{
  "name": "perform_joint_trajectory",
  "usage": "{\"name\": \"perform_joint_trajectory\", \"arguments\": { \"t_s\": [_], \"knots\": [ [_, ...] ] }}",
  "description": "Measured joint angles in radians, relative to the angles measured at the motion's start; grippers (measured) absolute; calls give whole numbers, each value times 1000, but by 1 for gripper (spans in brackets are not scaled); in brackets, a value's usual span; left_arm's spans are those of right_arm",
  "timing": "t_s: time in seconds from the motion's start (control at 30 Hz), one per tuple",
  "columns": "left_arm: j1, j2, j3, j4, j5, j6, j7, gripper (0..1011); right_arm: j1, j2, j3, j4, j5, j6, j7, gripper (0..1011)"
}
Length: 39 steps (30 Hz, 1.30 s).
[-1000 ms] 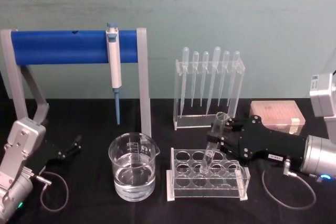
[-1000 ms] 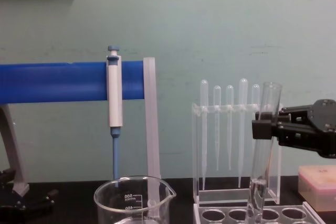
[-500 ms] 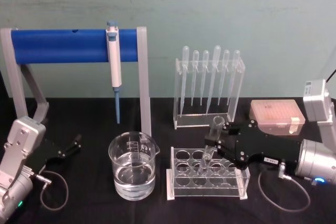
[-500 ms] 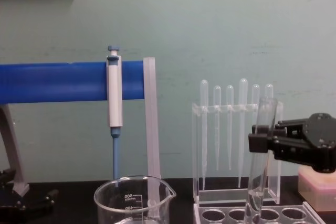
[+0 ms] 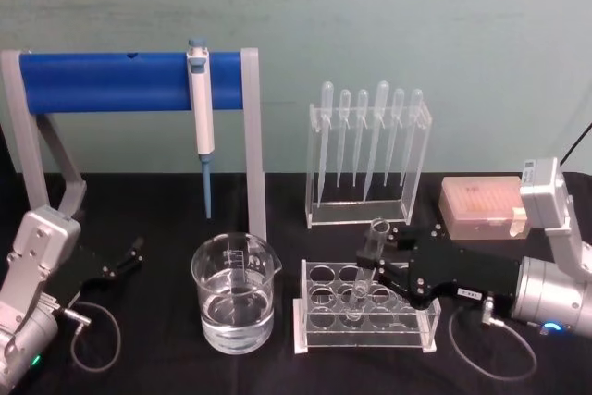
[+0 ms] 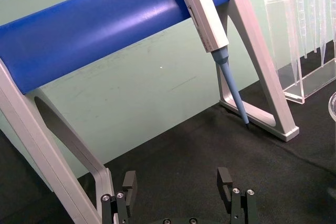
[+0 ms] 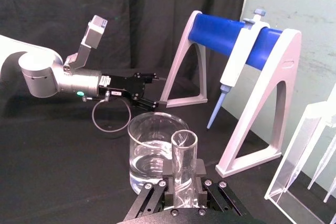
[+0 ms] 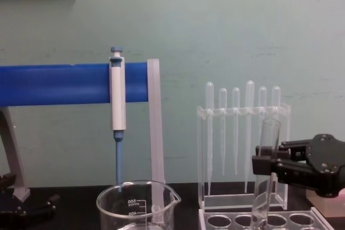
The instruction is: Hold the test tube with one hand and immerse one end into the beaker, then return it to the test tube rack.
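The test tube [image 5: 368, 264] leans slightly, its rounded end down in a hole of the clear rack [image 5: 425, 323]. My right gripper [image 5: 377, 272] is shut on its upper part, just under the open rim. From the chest, the test tube [image 8: 268, 144] rises from the rack [image 8: 312, 216] with the right gripper [image 8: 266, 164] clamped on it. In the right wrist view, fingers [image 7: 200, 169] hug the test tube [image 7: 184, 167]. The beaker [image 5: 234, 291], holding clear liquid, stands left of the rack. My left gripper [image 5: 128, 257] rests open at the far left.
A blue-barred stand [image 5: 129, 80] with a hanging pipettor [image 5: 200, 108] is behind the beaker. A clear holder of plastic pipettes [image 5: 368, 150] stands behind the rack, with a pink tip box [image 5: 486, 205] to its right. Cables loop near both wrists.
My right gripper has come down with the test tube. The tube's lower end has sunk deeper into the rack hole. The left arm has not moved.
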Motion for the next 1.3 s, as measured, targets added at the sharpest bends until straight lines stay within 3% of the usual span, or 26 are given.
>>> {"name": "perform_joint_trajectory", "arguments": {
  "t_s": [1.3],
  "knots": [
    [0,0,0,0,0,0,0,1000,0,-29,-14,52,-29,-15,9,226]
  ]
}}
